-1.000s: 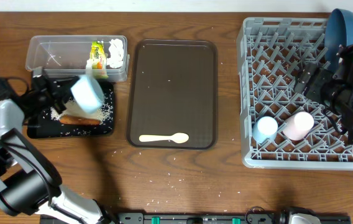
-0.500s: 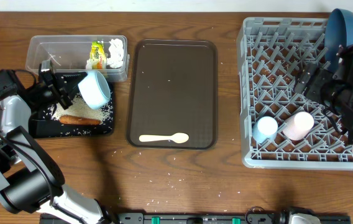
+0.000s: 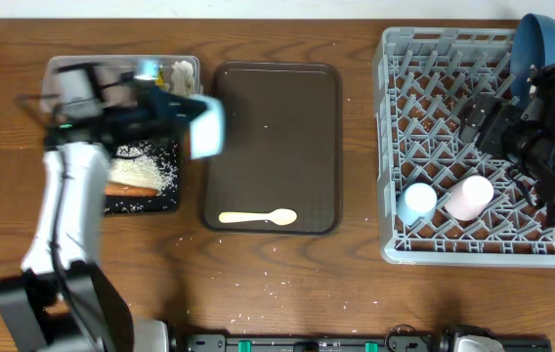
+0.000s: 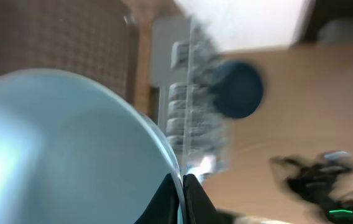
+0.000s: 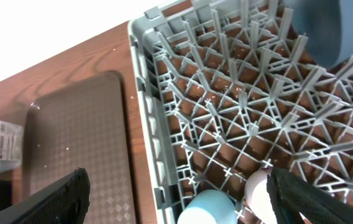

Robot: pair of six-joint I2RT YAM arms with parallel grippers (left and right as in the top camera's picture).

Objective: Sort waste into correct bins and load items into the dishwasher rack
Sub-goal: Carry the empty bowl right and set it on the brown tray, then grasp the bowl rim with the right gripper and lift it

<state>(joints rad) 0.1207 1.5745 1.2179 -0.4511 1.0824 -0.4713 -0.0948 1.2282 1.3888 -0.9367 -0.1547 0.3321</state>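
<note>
Overhead, left gripper [image 3: 183,110] pinches the smooth light blue bowl [image 3: 207,127] (blurred) over the brown tray [image 3: 270,147] edge; right gripper [image 3: 481,119] gapes above latticed rack [image 3: 424,98].

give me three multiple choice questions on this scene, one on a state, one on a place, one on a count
1. What is the left gripper doing?
A) shut on the light blue bowl
B) open and empty
C) shut on a fork

2. Where does the pale yellow spoon lie?
A) on the floor
B) in the left gripper
C) on the brown serving tray

3. How many cups stand in the dishwasher rack?
A) one
B) two
C) three

Answers:
1 A: the left wrist view shows its fingers pinching the bowl's rim.
2 C: the spoon lies flat near the tray's front edge.
3 B: a small blue cup and a small pink cup sit side by side in the rack.
</note>
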